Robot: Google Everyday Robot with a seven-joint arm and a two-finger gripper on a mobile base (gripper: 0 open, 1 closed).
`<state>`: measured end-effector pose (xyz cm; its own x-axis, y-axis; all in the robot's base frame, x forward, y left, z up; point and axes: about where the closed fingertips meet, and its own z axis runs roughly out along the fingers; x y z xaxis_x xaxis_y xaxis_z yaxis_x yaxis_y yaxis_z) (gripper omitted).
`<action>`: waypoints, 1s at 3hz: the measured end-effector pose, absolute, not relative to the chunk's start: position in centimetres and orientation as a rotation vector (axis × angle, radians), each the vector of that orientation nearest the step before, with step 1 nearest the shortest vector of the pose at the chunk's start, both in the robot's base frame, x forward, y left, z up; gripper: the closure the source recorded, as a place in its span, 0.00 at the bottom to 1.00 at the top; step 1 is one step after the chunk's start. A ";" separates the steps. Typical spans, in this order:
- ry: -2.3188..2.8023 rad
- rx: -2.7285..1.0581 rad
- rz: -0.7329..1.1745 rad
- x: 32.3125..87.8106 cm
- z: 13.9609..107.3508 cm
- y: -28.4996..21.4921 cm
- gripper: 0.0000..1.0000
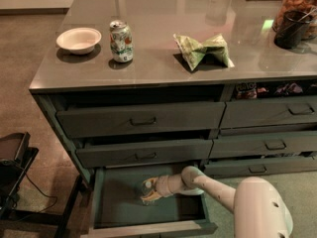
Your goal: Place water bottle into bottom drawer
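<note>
As far as my feed shows, the water bottle is inside the bottom drawer, low over the teal floor near its middle. I cannot tell whether it touches that floor, or whether it stands upright or lies tilted. The gripper is right at the bottle, down inside the drawer, and I cannot tell whether it is clamped on the bottle or spread clear of it. Behind it the white arm reaches in from the lower right, crossing above the drawer's right wall, with its bulky housing filling the bottom right corner of my view.

The drawer itself is pulled well out, its flat front panel toward me. Above it the two handled drawers sit much further in, and to their right is the stack of narrower right-hand drawers.

Up on the grey countertop I see the green-white soda can upright near the left front. A white bowl sits just to its left, apart from it. A crumpled green bag lies further right, and a dark cup stands at the far right edge. On the floor left of the cabinet is a black stand with a cable.
</note>
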<state>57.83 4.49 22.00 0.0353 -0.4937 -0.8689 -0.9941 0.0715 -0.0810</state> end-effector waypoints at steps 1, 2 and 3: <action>1.567 -1.529 0.808 57.8 22.0 4.5 0.35; 1.567 -1.529 0.808 57.8 22.0 4.5 0.11; 1.566 -1.529 0.809 57.8 22.0 4.6 0.00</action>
<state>57.79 4.56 21.98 0.0352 -0.4932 -0.8692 -0.9943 0.0706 -0.0803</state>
